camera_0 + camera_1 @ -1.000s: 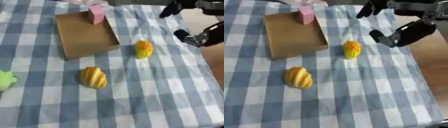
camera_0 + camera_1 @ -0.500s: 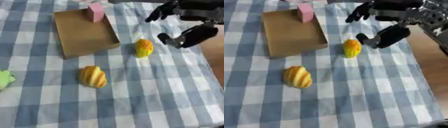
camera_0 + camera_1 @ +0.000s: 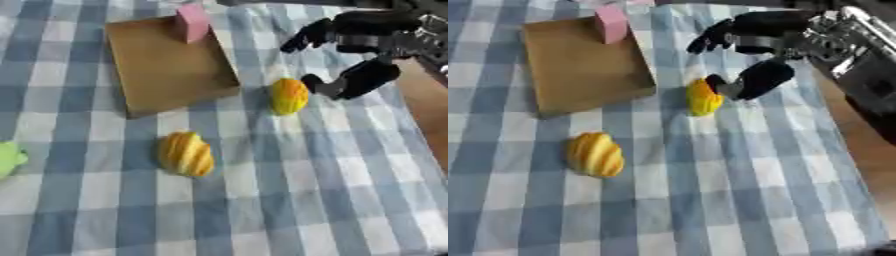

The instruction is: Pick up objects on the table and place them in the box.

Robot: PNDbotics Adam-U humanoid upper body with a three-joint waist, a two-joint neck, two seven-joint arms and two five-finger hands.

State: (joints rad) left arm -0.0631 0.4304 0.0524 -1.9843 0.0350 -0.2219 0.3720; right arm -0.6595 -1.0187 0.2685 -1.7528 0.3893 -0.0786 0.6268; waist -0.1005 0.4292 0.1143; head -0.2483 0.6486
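Nearest: a ridged yellow-orange bread-shaped toy [image 3: 185,153] lies alone on the blue-and-white checked tablecloth [image 3: 289,200]. A pale green object [image 3: 9,159] shows at the left edge.

Mid-table: a small orange-yellow oval fruit toy [image 3: 288,96] sits just right of the shallow brown cardboard box [image 3: 166,65]. The black right hand [image 3: 750,55] hovers beside it, thumb low by the fruit, fingers spread above; nothing held.

Risk: the rounded fruit may roll off under a glancing thumb, or slip from an off-centre pinch.

Far: a pink block [image 3: 192,22] stands in the box's far corner; a careless drop could knock it.

Left hand not visible.
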